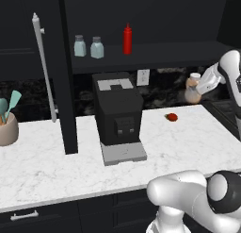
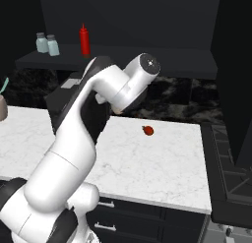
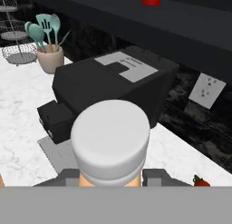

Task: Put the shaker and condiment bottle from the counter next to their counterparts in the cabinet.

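Clamping one condiment bottle at the frame's right edge, apparently lifted off the table, the hand grips it; two shakers and one red squeeze bottle occupy the cabinet shelf, upper centre.

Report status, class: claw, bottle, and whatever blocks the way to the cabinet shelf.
Claw shut on condiment bottle, lifted off counter. Two shakers and red bottle on shelf. Coffee machine below path.
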Robot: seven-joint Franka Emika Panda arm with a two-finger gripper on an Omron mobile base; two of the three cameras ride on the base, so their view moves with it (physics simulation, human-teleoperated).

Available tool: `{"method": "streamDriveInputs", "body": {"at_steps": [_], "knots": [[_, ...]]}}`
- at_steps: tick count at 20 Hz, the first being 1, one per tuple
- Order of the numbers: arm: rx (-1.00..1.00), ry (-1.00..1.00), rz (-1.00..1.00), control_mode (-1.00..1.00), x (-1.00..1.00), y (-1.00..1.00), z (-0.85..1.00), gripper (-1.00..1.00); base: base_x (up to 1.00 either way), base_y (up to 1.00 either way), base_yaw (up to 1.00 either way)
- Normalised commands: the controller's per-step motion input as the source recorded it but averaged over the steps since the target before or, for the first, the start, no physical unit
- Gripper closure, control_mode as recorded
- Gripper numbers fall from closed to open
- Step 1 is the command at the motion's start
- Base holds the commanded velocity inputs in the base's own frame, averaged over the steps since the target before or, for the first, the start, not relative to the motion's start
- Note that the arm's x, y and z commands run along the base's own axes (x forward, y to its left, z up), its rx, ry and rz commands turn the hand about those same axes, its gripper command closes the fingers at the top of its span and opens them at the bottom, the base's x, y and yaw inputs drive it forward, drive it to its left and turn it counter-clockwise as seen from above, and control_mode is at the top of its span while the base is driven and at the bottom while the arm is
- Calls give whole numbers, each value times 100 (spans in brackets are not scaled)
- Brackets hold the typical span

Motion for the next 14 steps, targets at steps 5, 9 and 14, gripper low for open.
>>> {"method": "streamDriveInputs", "body": {"at_steps": [5, 9, 14], "knots": [[0, 10, 0, -100, 0, 10, 34, 100, 0, 0, 0], [0, 9, 0, -100, 0, 11, 30, 100, 0, 0, 0], [0, 7, 0, -100, 0, 13, 25, 100, 0, 0, 0]]}}
